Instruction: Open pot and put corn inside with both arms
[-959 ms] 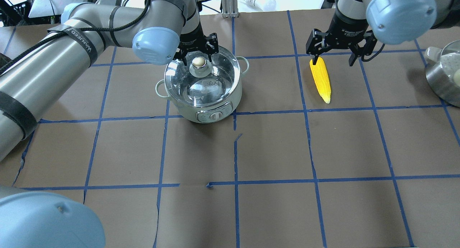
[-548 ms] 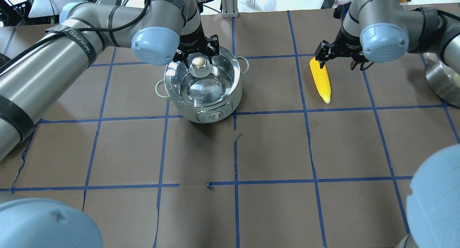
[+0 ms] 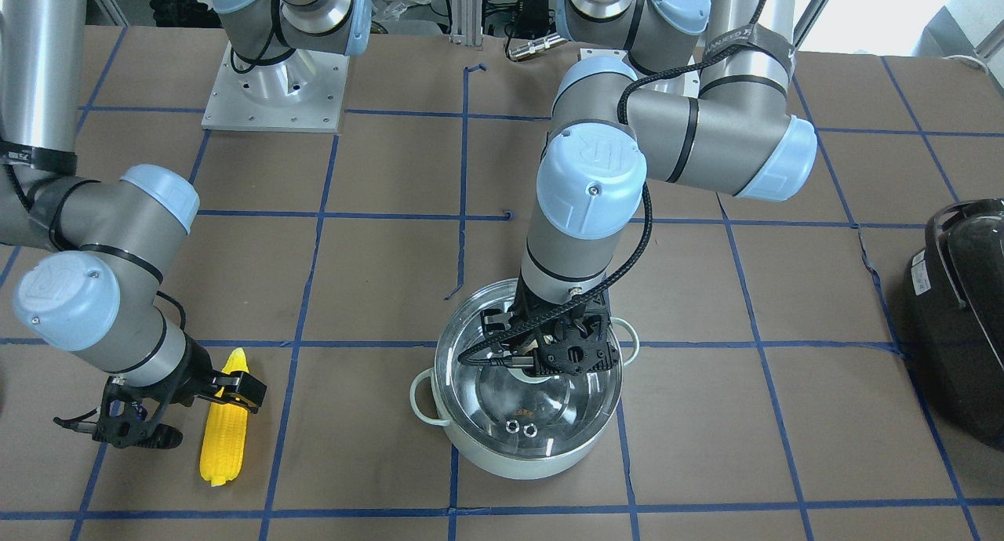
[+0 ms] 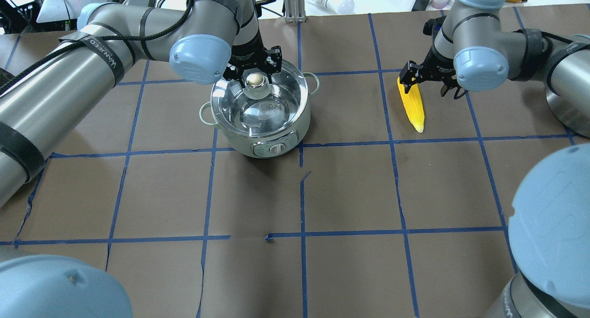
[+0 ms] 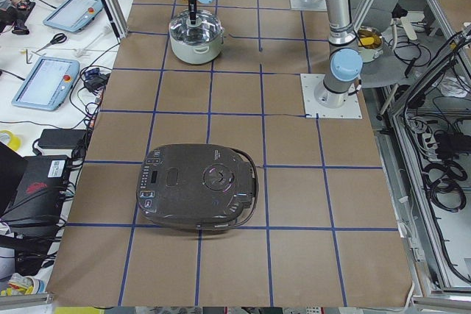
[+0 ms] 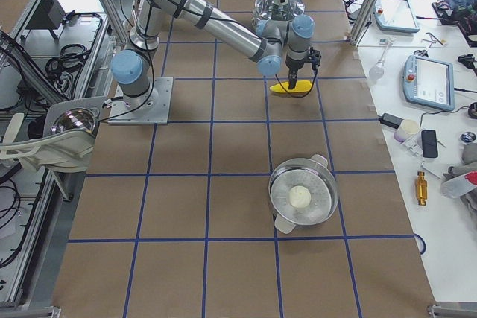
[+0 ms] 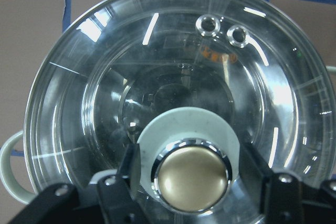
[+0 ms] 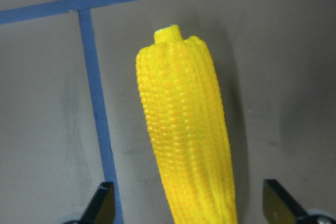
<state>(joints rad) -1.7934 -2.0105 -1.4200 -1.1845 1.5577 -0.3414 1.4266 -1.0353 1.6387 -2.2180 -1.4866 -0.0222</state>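
Observation:
The mint-green pot (image 4: pixel 258 140) stands with its glass lid (image 4: pixel 276 108) on, also in the front view (image 3: pixel 533 455). My left gripper (image 4: pixel 255 74) is open, low over the lid, one finger on each side of the metal knob (image 7: pixel 191 174). The yellow corn (image 4: pixel 412 103) lies flat on the table to the right of the pot, but to its left in the front view (image 3: pixel 223 431). My right gripper (image 4: pixel 426 83) is open and straddles the corn, fingertips (image 8: pixel 105 205) clear of it on both sides.
A large black appliance (image 3: pixel 961 321) sits at the table end on my left side. A steel steamer pot (image 6: pixel 302 195) with a white lump in it stands on my far right (image 4: pixel 569 101). Blue tape lines grid the brown table (image 4: pixel 350 193).
My right gripper has dropped lower and its wrist has swung, so the open fingers now straddle the corn. My left gripper has stayed around the knob, barely moved.

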